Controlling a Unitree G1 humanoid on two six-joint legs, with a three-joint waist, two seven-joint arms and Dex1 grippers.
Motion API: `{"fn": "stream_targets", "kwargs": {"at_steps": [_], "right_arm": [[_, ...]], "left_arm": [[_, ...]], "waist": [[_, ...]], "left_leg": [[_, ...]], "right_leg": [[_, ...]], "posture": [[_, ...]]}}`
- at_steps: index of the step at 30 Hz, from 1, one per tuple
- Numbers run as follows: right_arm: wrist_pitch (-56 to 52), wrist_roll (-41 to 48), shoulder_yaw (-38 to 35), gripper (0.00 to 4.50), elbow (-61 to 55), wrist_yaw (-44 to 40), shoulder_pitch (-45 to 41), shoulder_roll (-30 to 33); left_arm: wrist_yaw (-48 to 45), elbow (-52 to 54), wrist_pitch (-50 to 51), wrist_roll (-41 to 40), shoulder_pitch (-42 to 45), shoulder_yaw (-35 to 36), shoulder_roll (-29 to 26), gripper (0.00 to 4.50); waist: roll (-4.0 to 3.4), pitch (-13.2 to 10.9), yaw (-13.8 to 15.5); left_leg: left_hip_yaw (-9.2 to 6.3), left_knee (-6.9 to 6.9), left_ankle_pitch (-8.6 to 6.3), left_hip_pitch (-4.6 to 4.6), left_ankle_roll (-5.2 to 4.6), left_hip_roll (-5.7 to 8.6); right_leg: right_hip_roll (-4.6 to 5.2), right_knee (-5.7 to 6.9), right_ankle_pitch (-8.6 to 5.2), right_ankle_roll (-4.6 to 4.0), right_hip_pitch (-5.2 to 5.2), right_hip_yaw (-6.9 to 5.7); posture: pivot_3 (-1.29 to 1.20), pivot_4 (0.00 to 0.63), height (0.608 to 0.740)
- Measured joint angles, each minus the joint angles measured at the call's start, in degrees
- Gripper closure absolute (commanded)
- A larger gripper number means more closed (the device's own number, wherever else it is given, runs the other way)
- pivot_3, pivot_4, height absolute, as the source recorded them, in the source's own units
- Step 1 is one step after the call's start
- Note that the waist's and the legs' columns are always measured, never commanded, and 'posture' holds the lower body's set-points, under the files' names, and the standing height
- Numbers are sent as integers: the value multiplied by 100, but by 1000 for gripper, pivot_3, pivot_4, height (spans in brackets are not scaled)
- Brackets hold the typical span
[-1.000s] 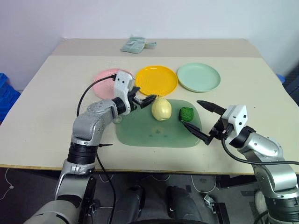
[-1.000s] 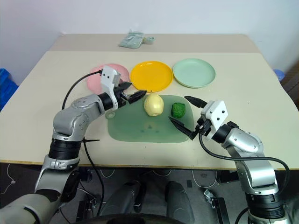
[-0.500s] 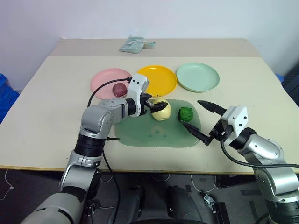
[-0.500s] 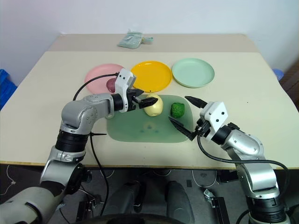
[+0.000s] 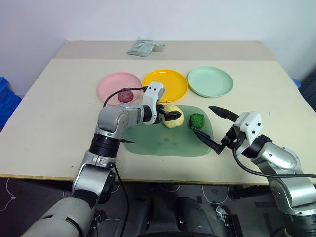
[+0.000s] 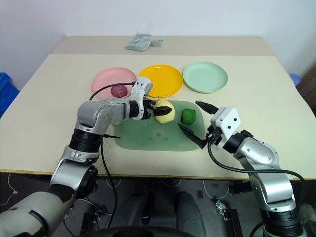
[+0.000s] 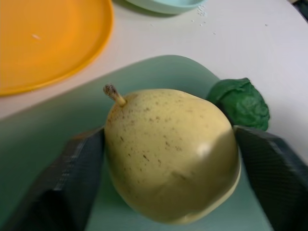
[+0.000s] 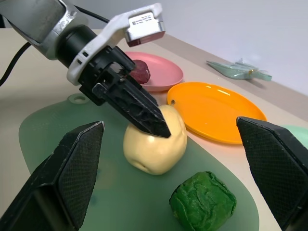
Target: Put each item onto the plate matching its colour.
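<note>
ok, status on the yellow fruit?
Left end effector closed around pear on green mat, not lifted. Right end effector open, idle beside mat. Path to orange plate clear.

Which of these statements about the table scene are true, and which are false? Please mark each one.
1. The dark red lump lies on the pink plate. True.
2. The yellow pear is on the orange plate. False: it lies on the green mat, between the fingers of the left gripper.
3. The green knobbly ball lies on the mat beside the pear. True.
4. The mint green plate holds the green ball. False: that plate holds nothing.
5. The right gripper is shut on the ball. False: its fingers stand wide open, holding nothing.
</note>
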State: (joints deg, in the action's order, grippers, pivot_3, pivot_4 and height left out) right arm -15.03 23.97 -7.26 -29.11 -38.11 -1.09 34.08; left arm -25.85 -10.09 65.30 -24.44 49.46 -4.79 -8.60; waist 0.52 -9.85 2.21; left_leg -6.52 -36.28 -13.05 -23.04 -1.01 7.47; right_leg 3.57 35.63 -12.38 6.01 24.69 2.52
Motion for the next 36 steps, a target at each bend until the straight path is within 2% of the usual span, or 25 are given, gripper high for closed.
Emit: {"fn": "stream_targets", "kwargs": {"at_steps": [8,14,17,20,21,22,26,31,36], "right_arm": [[-87,1,-4,0,-118,55,23,-2],[10,-17,-28,0,-78,55,67,-47],[132,-31,-25,0,17,53,37,-102],[196,-67,-12,0,109,53,20,-146],[210,-74,-7,0,130,54,11,-149],[233,-77,-1,0,138,54,3,-152],[255,-82,-2,0,142,68,-9,-152],[165,-70,-20,0,53,194,-9,-152],[29,-62,-62,0,-84,369,116,-155]], "left_arm": [[73,-294,-262,70,86,164,40,1380],[498,-1044,-2407,1075,570,89,-171,1380],[752,-2300,-3673,1625,1235,-26,-132,1380],[1216,-3935,-4836,2081,1809,-69,139,1380],[1342,-4395,-5123,2179,1918,-72,246,368],[1446,-4817,-5415,2281,1994,-87,345,19],[1592,-5882,-6078,2444,2175,-46,646,19],[1387,-6122,-6624,2371,2306,249,758,19],[70,-5280,-6933,2174,1971,340,760,19]], "waist": [[1,0,0],[3,-1,6],[4,-1,35],[5,-1,24],[6,-2,16],[6,-2,12],[8,-3,-7],[8,-3,-4],[6,-2,-6]], "left_leg": [[0,0,1,0,2,0],[1,3,7,-2,15,0],[-1,-1,7,-2,12,3],[1,0,4,-3,6,5],[2,0,3,-4,5,5],[2,1,3,-4,5,5],[7,2,4,-14,5,4],[7,-1,-2,-16,-5,4],[8,-3,-1,-16,-4,4]], "right_leg": [[0,0,0,0,0,0],[1,-3,0,0,2,1],[2,-11,1,2,-6,-3],[2,-21,5,9,-7,-6],[2,-23,5,10,-6,-6],[3,-23,5,10,-5,-6],[2,-17,6,10,9,-3],[2,-15,7,13,9,-3],[2,-14,7,13,8,-2]], "posture": [[0,150,740],[0,150,740],[0,150,740],[0,150,740],[0,150,740],[0,150,740],[0,150,740],[0,150,740],[0,150,740]]}}
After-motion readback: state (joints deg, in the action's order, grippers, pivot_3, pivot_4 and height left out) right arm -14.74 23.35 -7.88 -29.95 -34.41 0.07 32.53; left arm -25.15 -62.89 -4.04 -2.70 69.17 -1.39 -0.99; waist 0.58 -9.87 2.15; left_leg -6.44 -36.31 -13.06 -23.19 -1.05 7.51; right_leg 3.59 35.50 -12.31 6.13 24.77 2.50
